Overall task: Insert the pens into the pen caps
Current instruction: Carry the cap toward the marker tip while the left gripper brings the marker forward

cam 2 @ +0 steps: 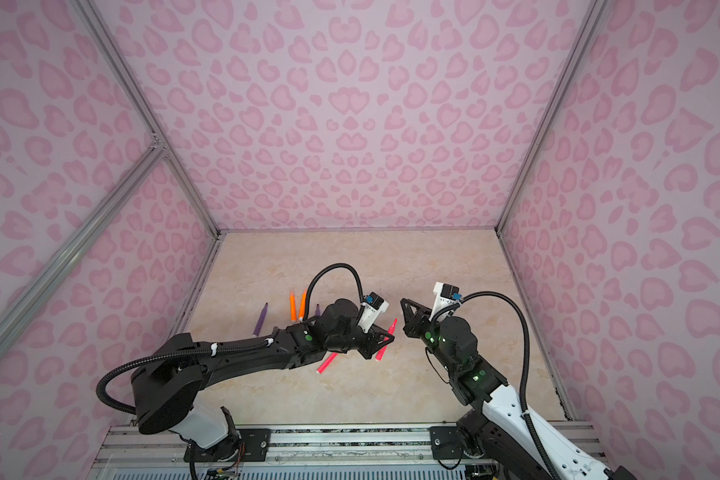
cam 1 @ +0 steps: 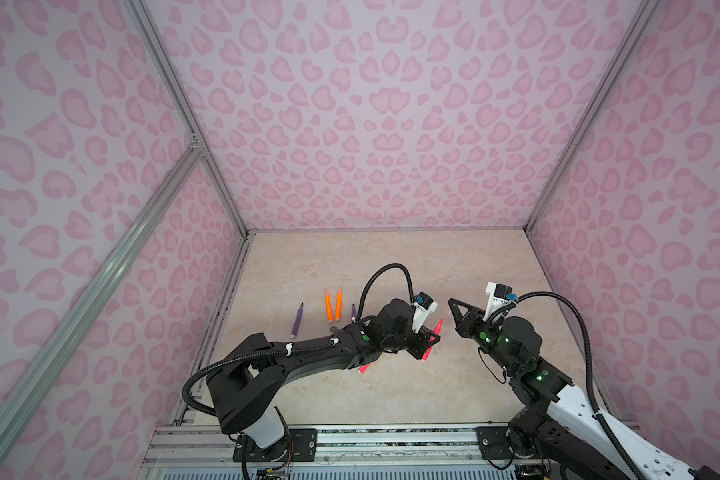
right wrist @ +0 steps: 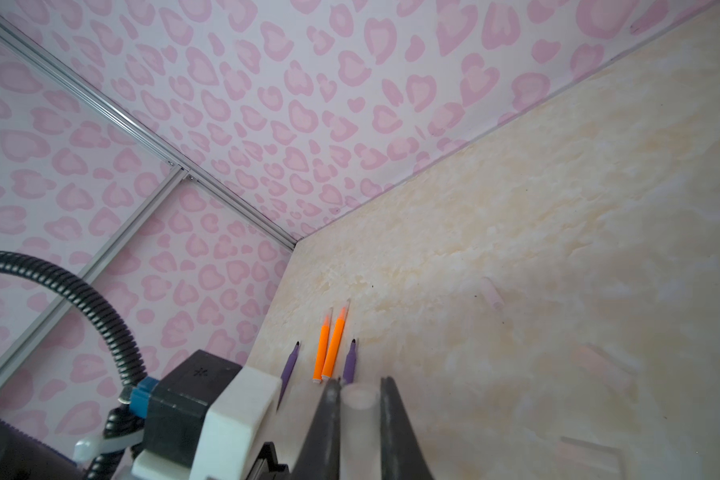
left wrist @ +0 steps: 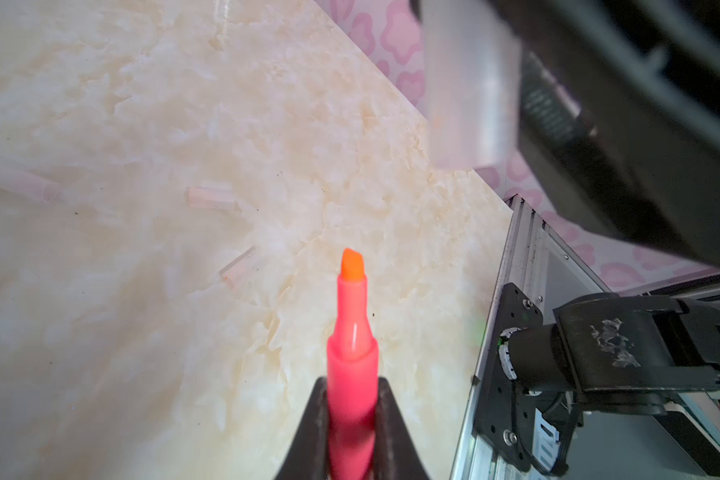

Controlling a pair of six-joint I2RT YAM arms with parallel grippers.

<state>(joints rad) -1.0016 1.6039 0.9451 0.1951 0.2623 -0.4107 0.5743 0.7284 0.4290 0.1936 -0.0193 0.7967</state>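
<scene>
While L claw (left wrist: 352,388) pinches pink pen (left wrist: 352,332), R claw (right wrist: 360,384) pinches clear cap (right wrist: 359,432).

Glossy pink-red pen (left wrist: 352,353), cloudy clear cap (right wrist: 360,399), marble-look table (left wrist: 142,332).
The pen is smooth, shiny plastic with a light streak on its neck; its orange tip (left wrist: 352,266) is matt. The cap is half-transparent plastic, a little milky. The table is smooth with a weak shine, perhaps a printed sheet and not real stone. The patterned walls (cam 1: 371,124) are matt. The frame rails (cam 1: 100,282) are brushed metal, and the hose (right wrist: 111,340) is ribbed black plastic.
</scene>
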